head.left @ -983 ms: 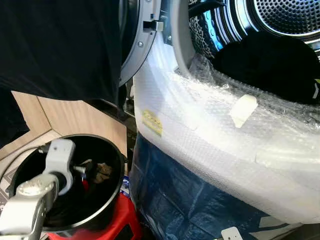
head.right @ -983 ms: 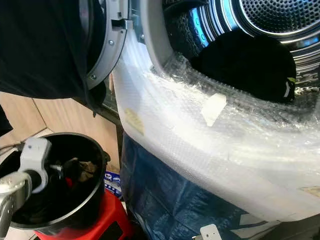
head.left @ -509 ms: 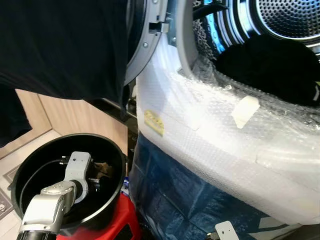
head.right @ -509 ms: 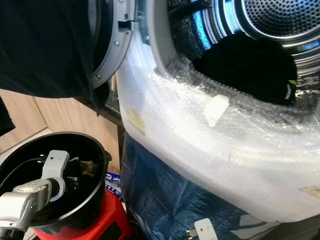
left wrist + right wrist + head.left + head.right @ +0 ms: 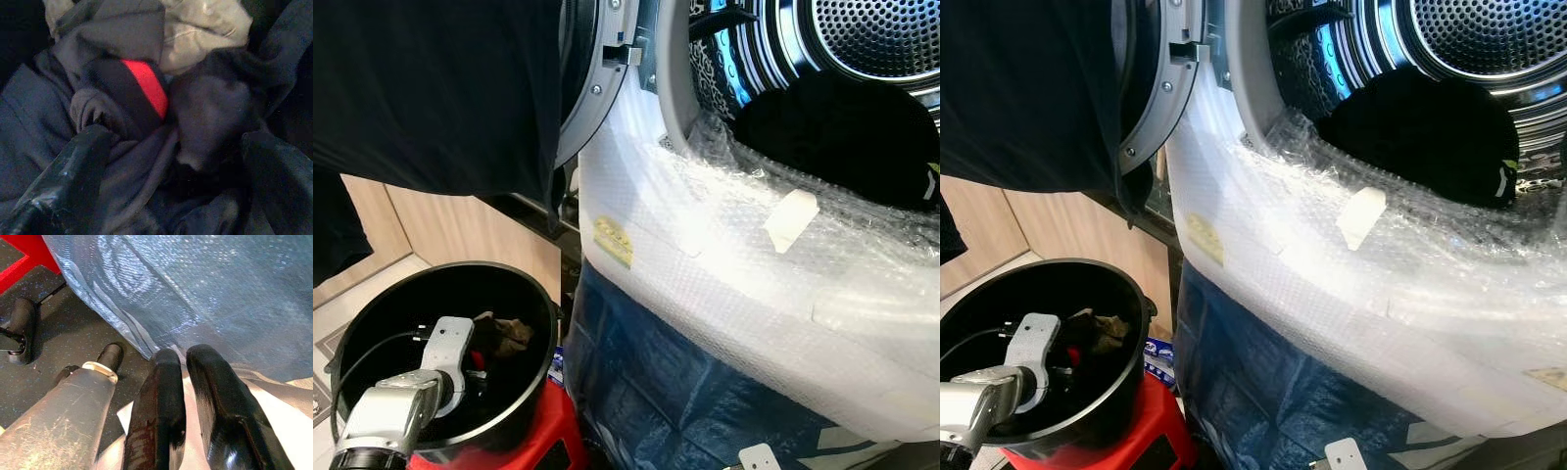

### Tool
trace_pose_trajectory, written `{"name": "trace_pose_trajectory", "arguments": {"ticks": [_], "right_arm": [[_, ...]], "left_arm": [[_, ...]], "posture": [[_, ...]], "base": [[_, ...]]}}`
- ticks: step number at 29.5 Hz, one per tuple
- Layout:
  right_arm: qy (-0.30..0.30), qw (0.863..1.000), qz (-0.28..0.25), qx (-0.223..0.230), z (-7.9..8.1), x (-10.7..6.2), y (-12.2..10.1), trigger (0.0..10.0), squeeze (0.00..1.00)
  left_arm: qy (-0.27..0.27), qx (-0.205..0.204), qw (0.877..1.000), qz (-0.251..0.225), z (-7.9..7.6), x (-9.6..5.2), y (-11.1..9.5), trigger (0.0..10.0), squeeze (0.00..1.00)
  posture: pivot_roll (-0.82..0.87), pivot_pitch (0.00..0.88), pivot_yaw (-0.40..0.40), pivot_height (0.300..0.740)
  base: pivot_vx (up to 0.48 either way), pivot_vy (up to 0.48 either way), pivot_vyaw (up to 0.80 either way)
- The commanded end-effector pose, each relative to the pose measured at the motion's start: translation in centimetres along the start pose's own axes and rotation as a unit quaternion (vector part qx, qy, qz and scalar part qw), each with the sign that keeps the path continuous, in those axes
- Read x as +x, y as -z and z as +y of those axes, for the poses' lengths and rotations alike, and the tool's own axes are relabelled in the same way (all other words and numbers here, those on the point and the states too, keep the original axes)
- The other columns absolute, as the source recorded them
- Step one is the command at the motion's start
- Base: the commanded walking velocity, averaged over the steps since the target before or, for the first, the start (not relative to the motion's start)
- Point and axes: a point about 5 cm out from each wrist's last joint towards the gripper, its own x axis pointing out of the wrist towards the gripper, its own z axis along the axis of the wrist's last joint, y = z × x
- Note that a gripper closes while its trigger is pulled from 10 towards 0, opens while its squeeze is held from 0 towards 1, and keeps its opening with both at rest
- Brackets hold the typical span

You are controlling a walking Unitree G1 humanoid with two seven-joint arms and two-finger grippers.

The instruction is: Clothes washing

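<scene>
A black bucket [image 5: 540, 294] on a red stool [image 5: 543, 443] holds a pile of clothes [image 5: 504, 333]. My left arm [image 5: 406, 403] reaches down into it. In the left wrist view my left gripper [image 5: 176, 142] is open, its fingers [image 5: 78, 161] spread over dark grey garments, one with a red patch [image 5: 146, 85], and a beige piece [image 5: 205, 24] beyond. The washing machine drum [image 5: 871, 39] stands open with black clothes [image 5: 842, 127] inside. My right gripper [image 5: 186, 382] hangs shut near the floor, beside the blue sheet [image 5: 195, 289].
Bubble wrap [image 5: 744, 245] covers the machine's front rim, with blue sheeting [image 5: 685, 392] below it. The open door [image 5: 592, 88] stands at the left with a dark garment [image 5: 431, 88] hanging over it. Wooden panels [image 5: 460, 230] lie behind the bucket.
My left arm has dropped from above the bucket's rim down into the clothes. The right wrist has barely moved. The camera has hardly shifted.
</scene>
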Motion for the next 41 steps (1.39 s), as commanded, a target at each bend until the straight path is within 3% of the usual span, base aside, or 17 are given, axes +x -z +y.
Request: {"name": "trace_pose_trajectory", "arguments": {"ticks": [1, 6, 11, 17, 29, 30, 31, 32, 41], "right_arm": [[0.0, 1.0, 0.008, 0.007, -0.1, -0.1, 0.5, 10.0, 0.0], [-0.001, 1.0, 0.009, 0.006, -0.1, -0.1, 0.5, 10.0, 0.0], [0.005, 1.0, 0.005, 0.014, -0.5, -0.1, 0.5, 10.0, 0.0], [0.013, 1.0, 0.012, 0.013, -1.4, -0.3, 1.0, 10.0, 0.0], [0.011, 1.0, -0.006, 0.023, -1.5, -0.2, -0.1, 10.0, 0.0], [0.01, 1.0, -0.008, 0.025, -1.4, -0.1, -0.2, 10.0, 0.0], [0.009, 1.0, -0.009, 0.026, -1.3, -0.1, -0.2, 10.0, 0.0], [0.006, 1.0, -0.005, 0.026, -1.2, -0.1, -0.1, 10.0, 0.0], [0.006, 1.0, 0.012, 0.021, -1.6, -0.4, 1.2, 10.0, 0.0]], "left_arm": [[-0.021, 0.004, 0.999, 0.024, 0.4, 0.4, 1.0, 10.0, 0.0], [-0.02, -0.002, 1.0, 0.021, -0.1, 0.9, 1.1, 10.0, 0.0], [-0.003, -0.026, 1.0, 0.007, -1.7, 1.9, 0.6, 10.0, 0.0], [0.003, -0.037, 0.998, -0.06, -1.6, 2.3, -2.0, 10.0, 0.0], [0.018, -0.049, 0.998, -0.037, -3.1, 3.9, -0.7, 10.0, 0.0], [0.022, -0.055, 0.998, -0.036, -3.2, 4.1, -0.6, 5.5, 0.0], [0.026, -0.058, 0.997, -0.036, -3.3, 4.2, -0.6, 5.5, 0.0], [0.028, -0.06, 0.997, -0.037, -3.3, 4.4, -0.6, 0.0, 0.0], [0.029, -0.062, 0.997, -0.044, -3.2, 4.3, -1.1, 0.0, 0.0]], "posture": [[0.17, 0.067, -0.119, 0.74], [0.16, 0.073, -0.121, 0.74], [0.14, 0.09, -0.12, 0.74], [0.11, 0.078, -0.136, 0.74], [0.09, 0.078, -0.127, 0.74], [0.09, 0.079, -0.124, 0.74], [0.09, 0.079, -0.124, 0.74], [0.08, 0.08, -0.118, 0.74], [0.1, 0.076, -0.136, 0.74]], "base": [[0.0, 0.0, 0.0], [0.0, 0.0, 0.0], [0.0, 0.0, 0.0], [0.0, 0.0, 0.0], [0.0, 0.0, 0.0], [0.0, 0.0, 0.0], [0.0, 0.0, 0.0], [0.0, 0.0, 0.0], [0.0, 0.0, 0.0]]}}
